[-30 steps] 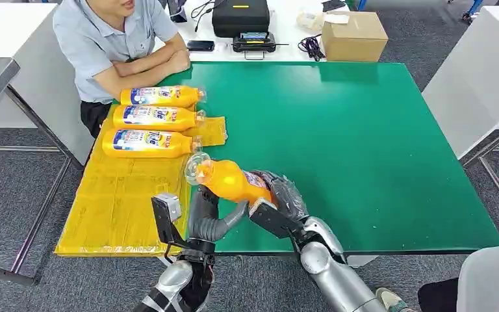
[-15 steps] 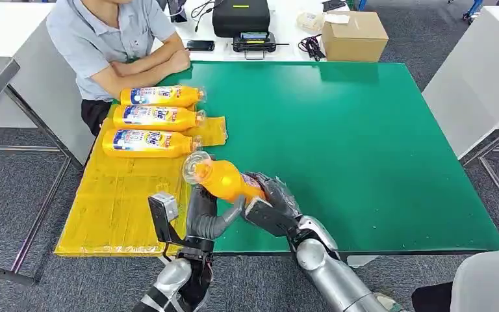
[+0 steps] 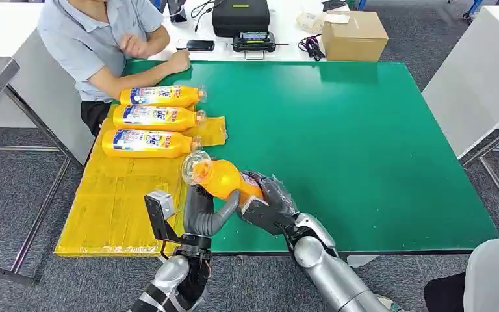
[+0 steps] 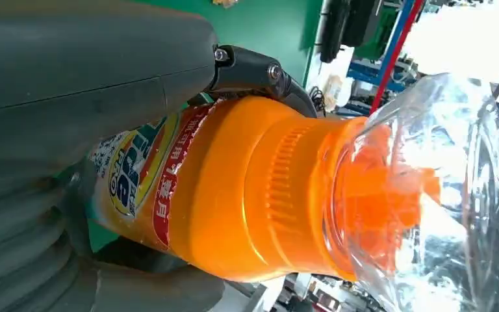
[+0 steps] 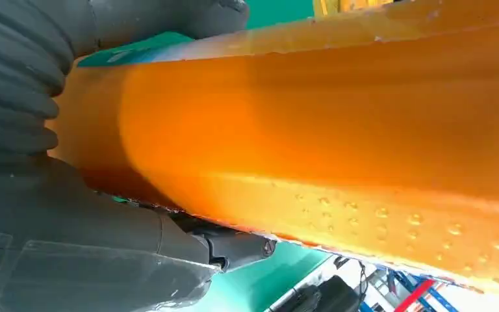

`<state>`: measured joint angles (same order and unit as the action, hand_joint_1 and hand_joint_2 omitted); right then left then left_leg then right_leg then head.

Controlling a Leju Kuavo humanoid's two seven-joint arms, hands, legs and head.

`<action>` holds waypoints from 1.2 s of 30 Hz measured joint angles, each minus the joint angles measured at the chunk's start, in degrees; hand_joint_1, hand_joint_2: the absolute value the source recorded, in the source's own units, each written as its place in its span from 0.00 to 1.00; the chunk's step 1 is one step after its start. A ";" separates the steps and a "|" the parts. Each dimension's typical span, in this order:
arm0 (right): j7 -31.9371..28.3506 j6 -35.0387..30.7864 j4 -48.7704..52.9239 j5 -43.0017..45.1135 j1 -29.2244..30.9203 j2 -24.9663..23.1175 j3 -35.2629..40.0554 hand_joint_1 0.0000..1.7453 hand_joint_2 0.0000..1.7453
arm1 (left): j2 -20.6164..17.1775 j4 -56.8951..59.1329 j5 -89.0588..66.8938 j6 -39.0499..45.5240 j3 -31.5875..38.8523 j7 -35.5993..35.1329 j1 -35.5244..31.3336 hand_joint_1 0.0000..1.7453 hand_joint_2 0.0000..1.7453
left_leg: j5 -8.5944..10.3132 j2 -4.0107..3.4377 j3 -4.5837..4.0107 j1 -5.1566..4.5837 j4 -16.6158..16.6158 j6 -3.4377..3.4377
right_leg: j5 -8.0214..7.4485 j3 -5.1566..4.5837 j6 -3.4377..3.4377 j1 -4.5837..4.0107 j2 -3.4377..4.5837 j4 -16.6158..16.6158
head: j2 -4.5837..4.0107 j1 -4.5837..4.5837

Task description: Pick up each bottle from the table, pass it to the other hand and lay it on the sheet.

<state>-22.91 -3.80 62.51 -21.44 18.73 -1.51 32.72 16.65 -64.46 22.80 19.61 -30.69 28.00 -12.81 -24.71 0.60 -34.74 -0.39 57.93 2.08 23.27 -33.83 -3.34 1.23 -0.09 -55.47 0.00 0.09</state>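
An orange bottle (image 3: 224, 179) with a clear cap hangs tilted above the near edge of the green table (image 3: 364, 143), cap toward the yellow sheet (image 3: 117, 201). My right hand (image 3: 269, 201) grips its labelled body from the right. My left hand (image 3: 201, 211) comes up from below, its thumb and fingers wrapped around the bottle's shoulder. In the left wrist view the bottle (image 4: 234, 188) lies between the thumb and the fingers. The right wrist view has the bottle's orange side (image 5: 331, 130) pressed into the palm. Three more orange bottles (image 3: 156, 117) lie side by side on the sheet's far end.
A person (image 3: 97, 39) sits at the far left corner, forearms near the farthest bottle. A cardboard box (image 3: 354, 36) and a black case (image 3: 240, 16) stand on the white table behind. White tables flank both sides.
Both hands and the bottle have shifted slightly left toward the sheet. My left thumb has closed up against the bottle. The person has raised one arm.
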 measured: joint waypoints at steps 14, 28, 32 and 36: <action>1.77 -8.70 0.50 -6.82 -1.00 0.24 0.52 0.00 1.00 | 0.15 -1.03 -4.11 1.24 0.68 -0.42 0.67 1.00 1.00 | 0.00 -0.01 -0.01 0.00 0.00 0.00 | 0.00 -0.02 0.00 0.00 0.00 0.00 | 0.00 0.00; 0.72 -17.31 2.75 -11.04 -8.70 0.63 -4.56 0.00 1.00 | -1.66 -7.39 -24.38 14.64 0.77 0.70 4.86 1.00 1.00 | -0.01 0.00 -0.05 0.00 0.00 0.00 | 0.01 -0.06 0.00 -0.01 0.00 0.01 | 0.00 -0.02; 0.13 -17.86 6.41 -11.48 -12.83 0.57 -7.48 0.00 1.00 | -2.08 -7.67 -49.18 20.00 3.59 -0.51 6.42 1.00 1.00 | -0.01 0.00 -0.08 0.01 0.00 0.00 | 0.02 -0.07 0.01 0.00 0.00 0.00 | 0.00 0.00; 0.09 -17.90 9.20 -11.22 -15.45 -0.06 -10.62 0.00 1.00 | -2.03 -8.11 -66.77 20.48 8.26 -5.19 7.95 1.00 1.00 | -0.02 -0.04 -0.07 0.00 -0.01 -0.01 | 0.02 -0.09 0.01 0.00 0.02 0.01 | 0.00 -0.02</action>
<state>-22.82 -21.70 71.71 -32.65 3.29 -1.57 22.10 14.62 -72.56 -43.97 40.09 -22.43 22.81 -4.85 -24.74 0.56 -34.82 -0.39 57.92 2.07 23.28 -33.92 -3.33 1.23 -0.07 -55.46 0.00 0.07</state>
